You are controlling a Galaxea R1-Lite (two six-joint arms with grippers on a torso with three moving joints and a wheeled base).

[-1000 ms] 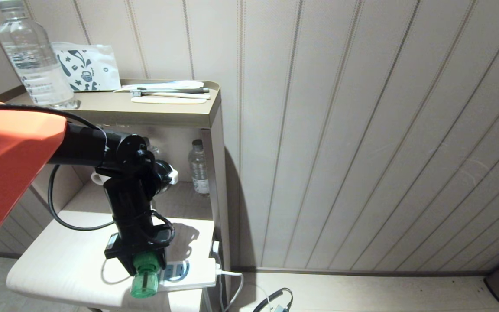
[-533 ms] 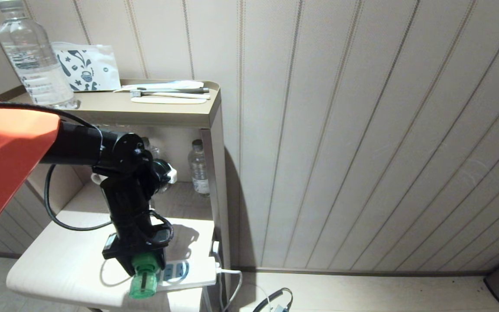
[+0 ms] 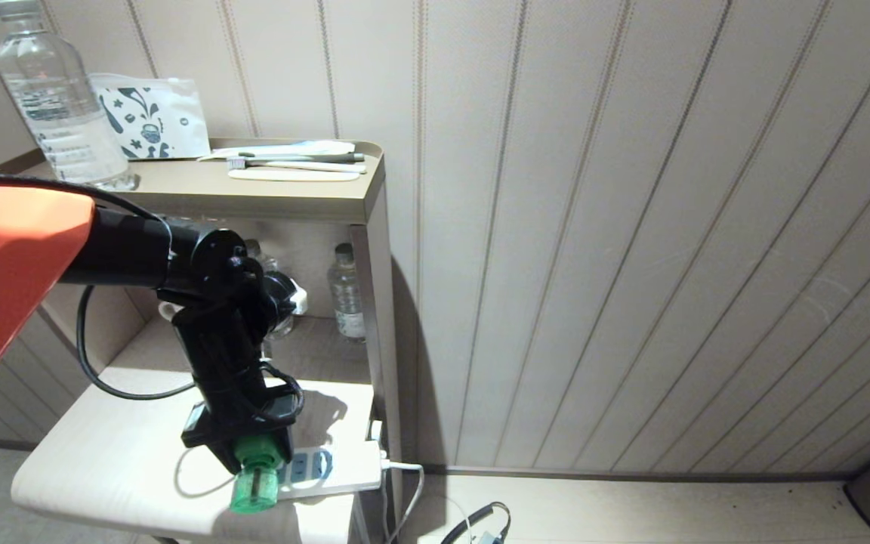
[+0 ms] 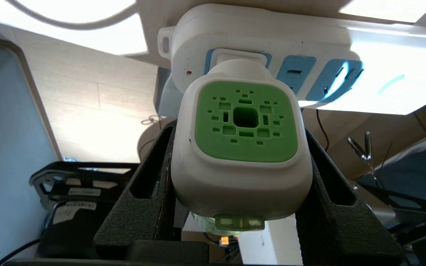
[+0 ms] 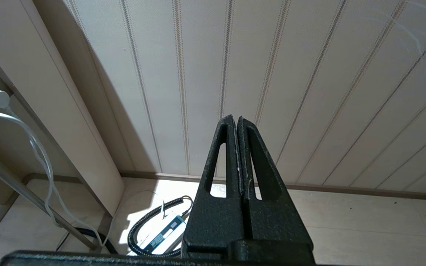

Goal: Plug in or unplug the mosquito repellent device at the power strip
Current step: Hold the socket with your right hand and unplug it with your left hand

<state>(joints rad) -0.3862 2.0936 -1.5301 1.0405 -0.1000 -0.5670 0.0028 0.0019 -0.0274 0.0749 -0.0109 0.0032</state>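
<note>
My left gripper point(image 3: 254, 453) reaches down over the low white table point(image 3: 103, 453) and is shut on the mosquito repellent device point(image 3: 255, 483), whose green bottle sticks out toward the table's front edge. In the left wrist view both black fingers point(image 4: 150, 177) press the sides of the device's white head with its green centre point(image 4: 242, 136). The device's plug end meets the end socket of the white power strip point(image 4: 264, 40). The power strip point(image 3: 333, 470) lies flat near the table's right edge. My right gripper point(image 5: 237, 120) is shut and empty, parked facing the panelled wall.
A shelf unit point(image 3: 359, 196) stands behind the table, with a large water bottle point(image 3: 57, 98), a printed pouch point(image 3: 152, 113) and toothbrushes point(image 3: 291, 162) on top. A small bottle point(image 3: 346, 291) stands inside it. The strip's white cord point(image 3: 405, 483) drops to the floor by a coiled black cable point(image 5: 157, 229).
My left arm has drawn slightly to the left while keeping its hold on the device. The power strip's cord end has shifted a little toward the shelf.
</note>
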